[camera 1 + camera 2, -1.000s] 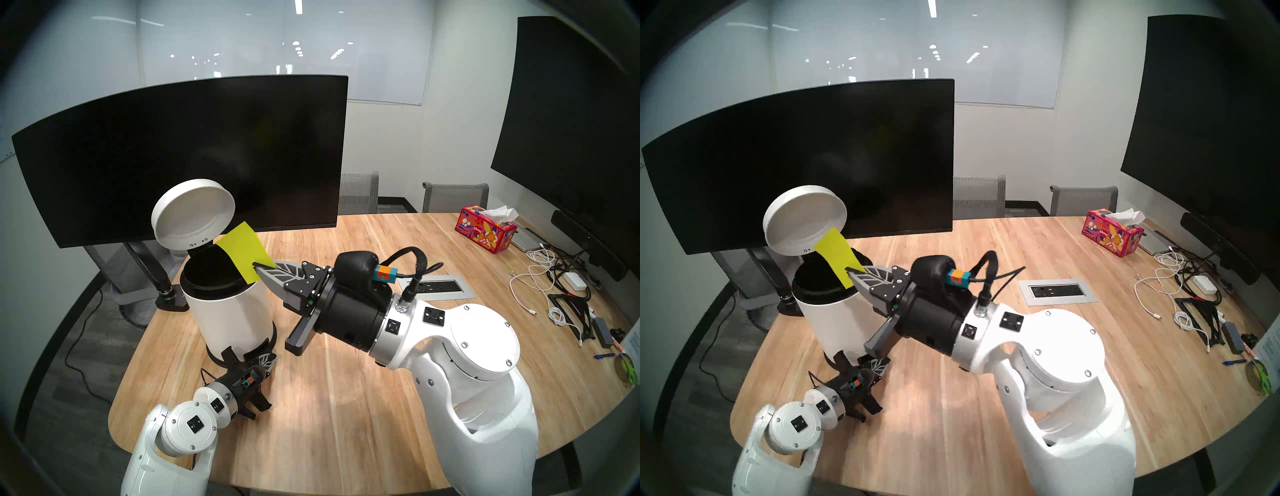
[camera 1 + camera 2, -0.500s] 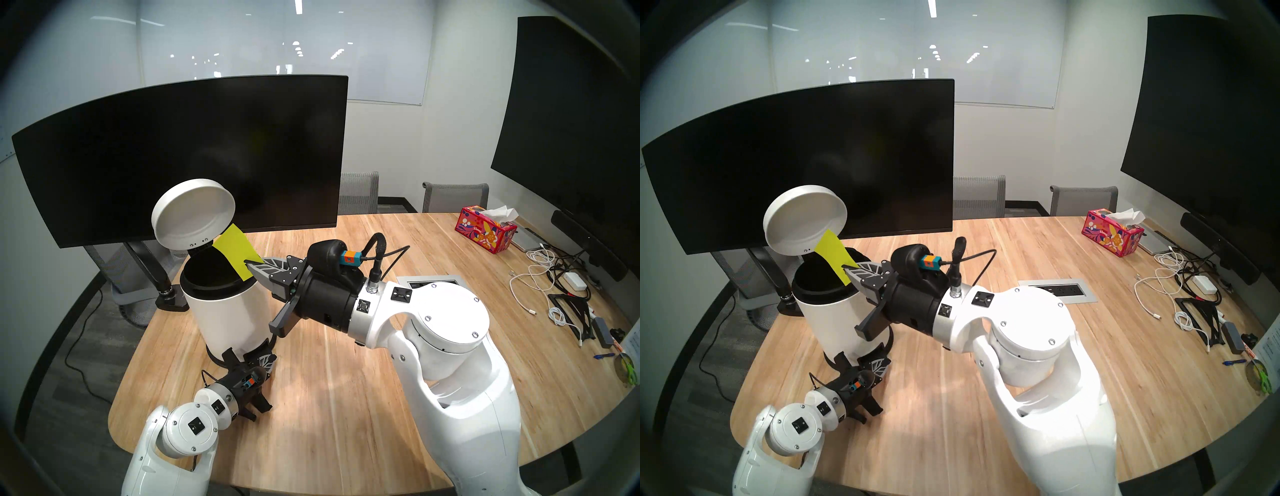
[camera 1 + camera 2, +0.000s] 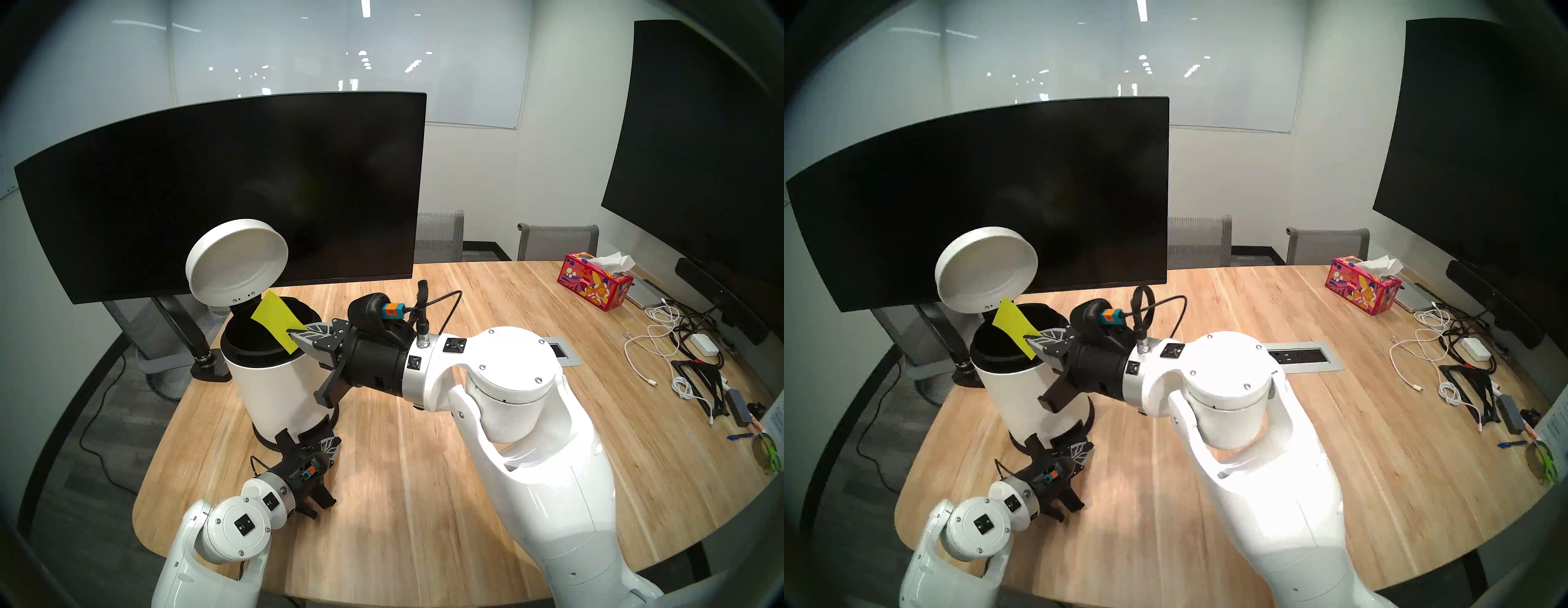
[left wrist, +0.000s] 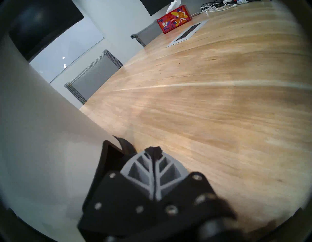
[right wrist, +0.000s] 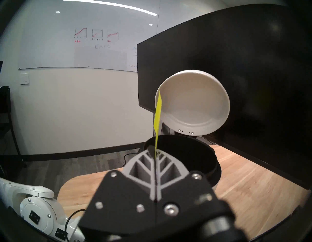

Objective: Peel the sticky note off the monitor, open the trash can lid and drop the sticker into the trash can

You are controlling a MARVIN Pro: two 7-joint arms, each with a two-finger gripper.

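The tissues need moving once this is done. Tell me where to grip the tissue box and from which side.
Grip the tissue box across its two long side walls, near one end, coming down from above. It lies flat on the table with a flat grey device right beside the far long wall. A tissue stands out of the top middle, so a central grip would likely crush it.

Only legible brand is "Kleenex" in small white script on the side of the red floral tissue box (image 4: 174,19) at the desk's far end; whiteboard (image 5: 81,42) has red graph sketches and faint handwriting under them, too blurred to read.
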